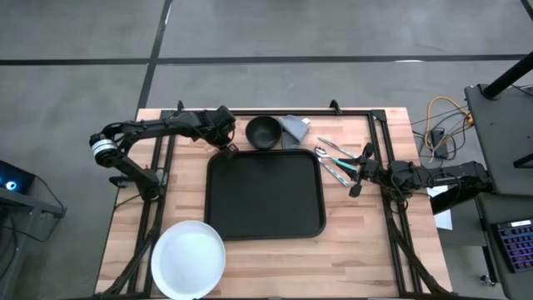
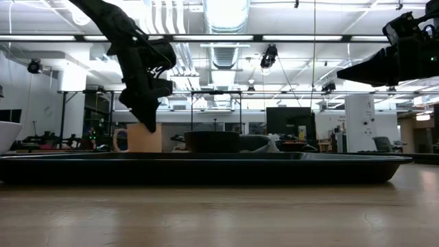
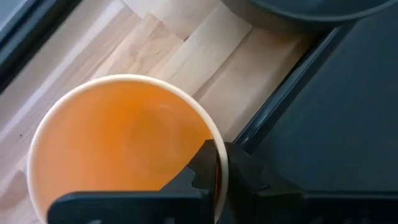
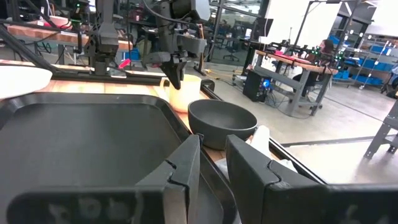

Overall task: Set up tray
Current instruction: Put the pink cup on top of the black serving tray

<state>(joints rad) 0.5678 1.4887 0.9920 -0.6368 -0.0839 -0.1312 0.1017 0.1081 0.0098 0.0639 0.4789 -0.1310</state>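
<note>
The black tray (image 1: 265,196) lies mid-table. An orange-lined cup with a white rim (image 3: 124,143) stands by the tray's far-left corner, and my left gripper (image 1: 221,137) is shut on it. In the low view the tray's rim hides the bottom of the cup (image 2: 144,139). A small black bowl (image 1: 264,132) sits just beyond the tray's far edge. The white plate (image 1: 188,258) rests on the table near the tray's near-left corner. My right gripper (image 1: 358,171) hovers open off the tray's right edge, above the cutlery (image 1: 333,162), with nothing between its fingers (image 4: 186,174). My left gripper pinches the cup's rim (image 3: 216,134) on the side toward the tray. One finger (image 3: 202,165) is inside the cup and the other (image 3: 249,177) outside. The fingers come from above, pointing down. The cup is upright; whether it rests on the table or is lifted, I cannot tell.
A grey cloth (image 1: 293,127) lies beside the bowl at the far edge. Black frame rails (image 1: 162,167) run along the table's left, right and far sides. Bare wood shows along the near edge, right of the plate (image 1: 333,267).
</note>
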